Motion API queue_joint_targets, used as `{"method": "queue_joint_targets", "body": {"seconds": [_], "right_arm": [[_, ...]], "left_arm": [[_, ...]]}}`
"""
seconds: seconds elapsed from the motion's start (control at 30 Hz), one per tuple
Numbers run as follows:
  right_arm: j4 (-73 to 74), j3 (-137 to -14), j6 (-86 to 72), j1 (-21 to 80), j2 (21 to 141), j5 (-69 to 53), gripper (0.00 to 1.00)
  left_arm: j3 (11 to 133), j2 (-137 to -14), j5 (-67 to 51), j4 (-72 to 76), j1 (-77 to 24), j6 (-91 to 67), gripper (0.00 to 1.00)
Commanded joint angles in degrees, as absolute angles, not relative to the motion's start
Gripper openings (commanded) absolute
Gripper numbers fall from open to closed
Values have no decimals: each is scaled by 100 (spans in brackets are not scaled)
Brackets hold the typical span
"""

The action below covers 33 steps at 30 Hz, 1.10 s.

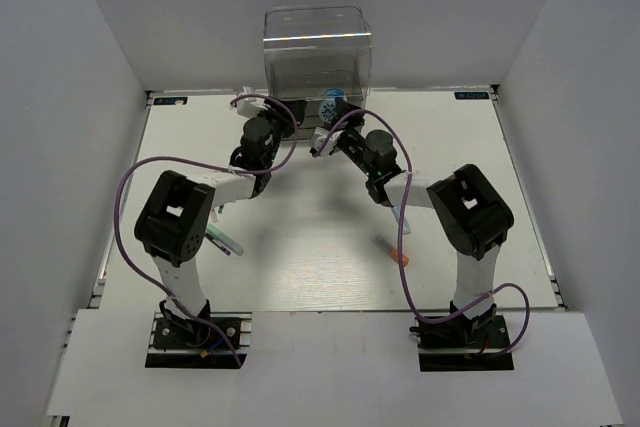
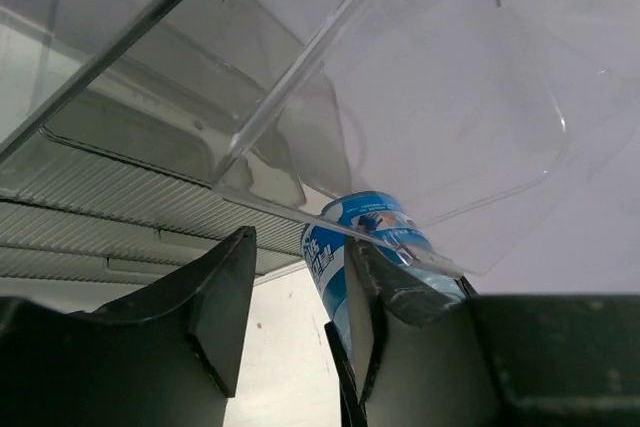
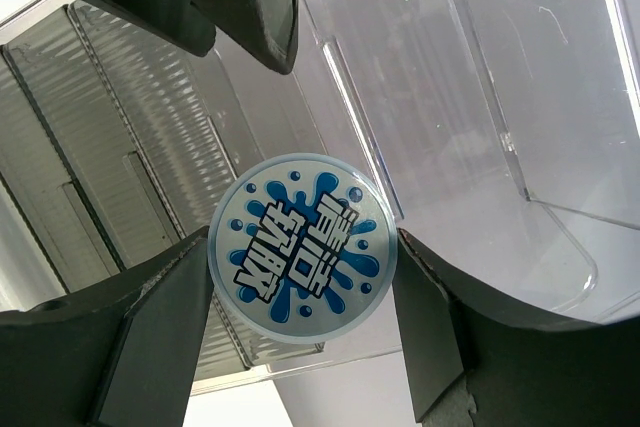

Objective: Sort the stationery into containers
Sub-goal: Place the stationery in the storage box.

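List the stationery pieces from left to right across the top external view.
teal-and-pink pen → blue-and-white tub → orange-capped tube

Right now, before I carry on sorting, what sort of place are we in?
Probably a robot lab test cell, not an office: plain white panel walls box in a white table, with two bolted arms and one tall transparent plastic drawer cabinet.
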<state>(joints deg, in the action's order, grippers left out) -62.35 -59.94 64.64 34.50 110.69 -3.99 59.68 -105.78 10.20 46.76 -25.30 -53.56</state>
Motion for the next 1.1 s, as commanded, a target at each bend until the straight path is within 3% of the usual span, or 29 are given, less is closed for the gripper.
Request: {"method": "queue_joint_targets", "body": {"seconds": [0.0, 0.1, 0.43, 1.07], "right_arm": [[-7365, -6170, 6469, 3410, 10661, -325, 0], [-7357, -6100, 6460, 3410, 10617, -334, 0], [-7172, -5827, 6354, 3401, 10494, -545, 0], [-7268, -6485, 6723, 3401, 11144, -738, 0]], "left_arm": [[5828, -10415, 1239, 5378, -2514, -5256, 52], [5774, -10415, 1239, 5720, -2566, -5133, 56], [5713, -10301, 1011, 6126, -2619, -4922, 56], [5818, -9888, 905, 6179, -2619, -4649, 56]]}}
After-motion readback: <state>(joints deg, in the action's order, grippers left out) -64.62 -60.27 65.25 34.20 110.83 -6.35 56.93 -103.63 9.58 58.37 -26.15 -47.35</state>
